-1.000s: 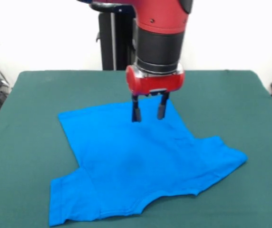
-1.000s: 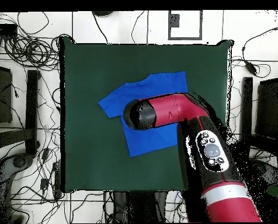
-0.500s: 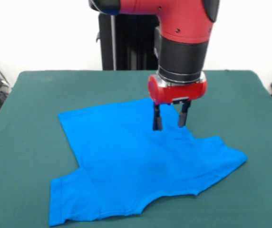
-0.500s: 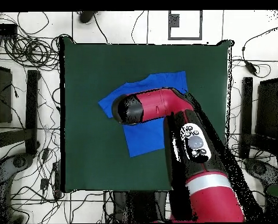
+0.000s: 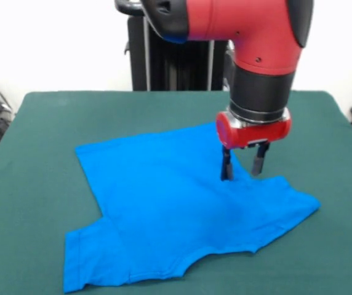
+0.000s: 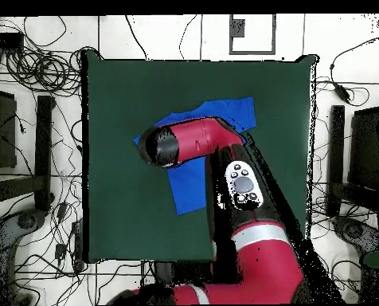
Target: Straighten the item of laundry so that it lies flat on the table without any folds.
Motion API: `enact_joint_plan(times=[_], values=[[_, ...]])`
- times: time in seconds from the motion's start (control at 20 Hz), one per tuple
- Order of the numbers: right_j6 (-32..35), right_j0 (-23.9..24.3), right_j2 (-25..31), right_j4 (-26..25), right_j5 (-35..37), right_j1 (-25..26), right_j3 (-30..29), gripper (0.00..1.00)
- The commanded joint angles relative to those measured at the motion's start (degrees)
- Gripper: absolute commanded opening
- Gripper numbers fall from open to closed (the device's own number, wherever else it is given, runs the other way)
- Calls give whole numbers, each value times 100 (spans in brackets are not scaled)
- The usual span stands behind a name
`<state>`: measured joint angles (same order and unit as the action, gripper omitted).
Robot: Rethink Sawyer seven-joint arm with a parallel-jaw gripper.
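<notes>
The item of laundry [image 5: 164,209] is a bright blue short-sleeved T-shirt spread on the dark green table [image 5: 47,123]. One sleeve points toward the front right, the other lies at the front left. My gripper [image 5: 242,167] is open, its two dark fingers pointing down over the shirt's right edge, near the right sleeve's seam, holding nothing. In the overhead view the red arm [image 6: 197,143] covers most of the item of laundry [image 6: 224,110], and the gripper itself is hidden under the wrist.
The table [image 6: 121,223] spreads well beyond the shirt on all sides. Cables [image 6: 33,64] and stands [image 6: 43,135] crowd the floor around it. A black pedestal post [image 5: 142,61] rises behind the table's far edge.
The gripper has moved right across the shirt, from over its middle back part to its right edge, and a little lower. It stays open. The shirt has not shifted.
</notes>
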<state>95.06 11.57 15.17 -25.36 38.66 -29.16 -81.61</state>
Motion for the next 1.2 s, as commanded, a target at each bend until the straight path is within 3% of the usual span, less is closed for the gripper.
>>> enact_joint_plan(times=[0.05,0.45,0.75,1.2], values=[[1520,-566,-185,446,130,365,528,100],[1482,-854,-373,924,520,330,933,100],[1200,-793,-456,1197,756,446,1312,100],[761,-448,-447,1256,106,324,648,100]])
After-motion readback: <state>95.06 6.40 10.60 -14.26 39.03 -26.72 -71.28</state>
